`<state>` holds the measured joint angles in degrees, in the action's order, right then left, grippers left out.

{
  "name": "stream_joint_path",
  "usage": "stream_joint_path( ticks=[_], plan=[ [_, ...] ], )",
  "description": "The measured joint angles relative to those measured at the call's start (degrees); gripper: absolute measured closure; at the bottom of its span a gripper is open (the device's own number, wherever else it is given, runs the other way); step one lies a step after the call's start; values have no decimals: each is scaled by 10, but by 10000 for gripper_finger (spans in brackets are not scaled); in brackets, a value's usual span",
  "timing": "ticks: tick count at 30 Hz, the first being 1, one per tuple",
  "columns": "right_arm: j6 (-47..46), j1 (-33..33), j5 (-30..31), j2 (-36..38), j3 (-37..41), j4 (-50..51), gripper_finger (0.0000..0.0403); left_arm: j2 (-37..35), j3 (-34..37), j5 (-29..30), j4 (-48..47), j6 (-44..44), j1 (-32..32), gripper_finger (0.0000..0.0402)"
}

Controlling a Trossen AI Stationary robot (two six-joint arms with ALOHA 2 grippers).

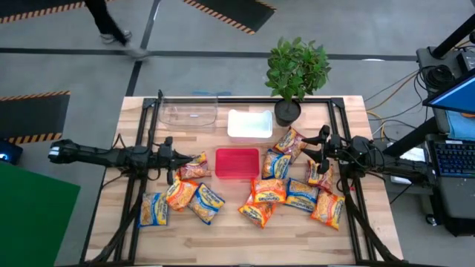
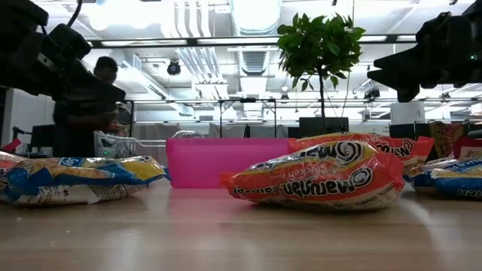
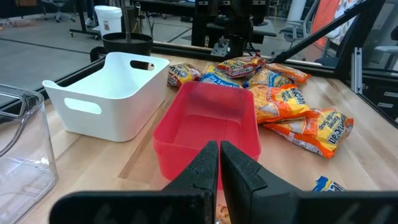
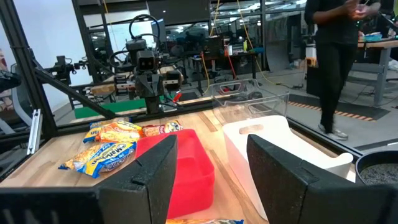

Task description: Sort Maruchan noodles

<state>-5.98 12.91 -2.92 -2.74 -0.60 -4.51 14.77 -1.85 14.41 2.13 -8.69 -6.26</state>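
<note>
**Ramen packets scattered flat around three trays**

Maruchan noodles (image 1: 286, 194) lying flat across the near half of the wooden bench (image 1: 230, 241), long axes pointing every which way: one cluster beside and in front of the red tray (image 1: 237, 163) on the right, a smaller group on the left. Nearest orange packet (image 2: 316, 179) stretched crosswise in the low view. White tray (image 1: 249, 124) and clear tray (image 1: 188, 113) further back, potted plant (image 1: 295, 74) at the far edge. Open workshop beyond, a person (image 4: 339, 56) walking past. Left claw (image 3: 219, 163) pressed together, empty, hovering beside the red tray. Right claw (image 4: 211, 162) spread apart, hovering above the right cluster, facing the trays.
</note>
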Motion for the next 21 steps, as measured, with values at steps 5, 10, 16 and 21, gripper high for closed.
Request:
stream_joint_path(
  ticks=[5, 10, 16, 21],
  plan=[
    [0, 0, 0, 0, 0, 0, 220, 0, 0, 0, 0, 0, 0, 402],
    [0, 0, 0, 0, 0, 0, 218, 0, 0, 0, 0, 0, 0, 402],
    [0, 0, 0, 0, 0, 0, 221, 0, 0, 7, 15, 7, 0, 402],
    [-7, 0, -1, 0, 0, -3, 218, 6, 1, 30, 168, -69, 0, 402]
  ],
)
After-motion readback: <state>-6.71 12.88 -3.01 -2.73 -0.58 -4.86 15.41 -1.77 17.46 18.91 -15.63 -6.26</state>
